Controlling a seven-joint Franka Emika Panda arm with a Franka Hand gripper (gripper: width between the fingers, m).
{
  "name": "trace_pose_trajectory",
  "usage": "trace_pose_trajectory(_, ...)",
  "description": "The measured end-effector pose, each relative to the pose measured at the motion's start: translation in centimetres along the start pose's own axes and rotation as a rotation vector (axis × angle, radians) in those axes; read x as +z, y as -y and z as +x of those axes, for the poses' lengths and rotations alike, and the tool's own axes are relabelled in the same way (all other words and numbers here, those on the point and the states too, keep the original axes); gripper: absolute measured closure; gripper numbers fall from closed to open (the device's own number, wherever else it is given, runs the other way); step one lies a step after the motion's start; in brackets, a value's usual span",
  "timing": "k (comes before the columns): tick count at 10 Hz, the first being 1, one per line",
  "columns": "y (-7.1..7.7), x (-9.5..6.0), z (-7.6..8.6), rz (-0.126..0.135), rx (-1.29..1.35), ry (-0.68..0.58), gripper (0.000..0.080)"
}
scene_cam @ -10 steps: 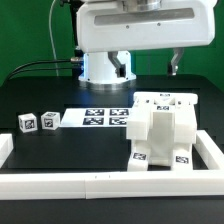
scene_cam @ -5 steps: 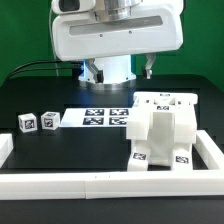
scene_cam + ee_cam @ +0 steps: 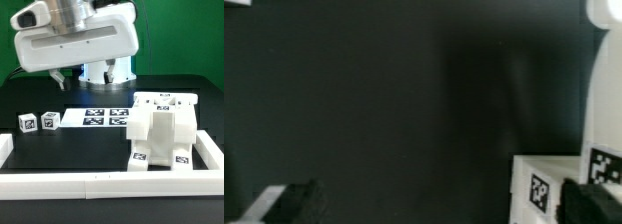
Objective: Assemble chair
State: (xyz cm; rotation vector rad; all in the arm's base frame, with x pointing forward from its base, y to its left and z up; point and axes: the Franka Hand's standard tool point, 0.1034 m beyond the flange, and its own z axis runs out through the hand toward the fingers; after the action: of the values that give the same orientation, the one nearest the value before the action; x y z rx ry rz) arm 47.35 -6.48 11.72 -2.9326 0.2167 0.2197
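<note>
The partly built white chair (image 3: 160,128), a blocky stack of tagged slabs, stands at the exterior view's right, against the white rail. Two small white tagged blocks (image 3: 27,122) (image 3: 48,119) lie apart from it at the left. My gripper (image 3: 90,74) hangs high over the back of the table, left of the chair and touching nothing. It is open, with dark table and part of a white tagged piece showing below between its fingers (image 3: 292,204). In the wrist view my gripper (image 3: 446,205) looks down on black table, and a white tagged piece (image 3: 555,186) shows beside one finger.
The marker board (image 3: 100,117) lies flat mid-table between the small blocks and the chair. A white border rail (image 3: 90,183) runs along the front and up both sides. The robot base (image 3: 105,72) stands at the back.
The arm has swung steadily toward the exterior view's left, from above the chair to above the table's left half. The jaws stayed open. No part has moved.
</note>
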Motion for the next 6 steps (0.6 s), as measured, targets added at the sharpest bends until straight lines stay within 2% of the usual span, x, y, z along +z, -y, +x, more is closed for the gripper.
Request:
trace_pose_trajectory(2,0.4,0.1,0.2,-0.007,-0.003,-0.003,0.0151)
trace_pose_trajectory(4,0.2,0.3,-0.1,-0.009,0.013,0.003,0.0151)
trace_pose_trajectory(6,-0.8,1.5,-1.2,-0.011,0.158,0.024,0.0151)
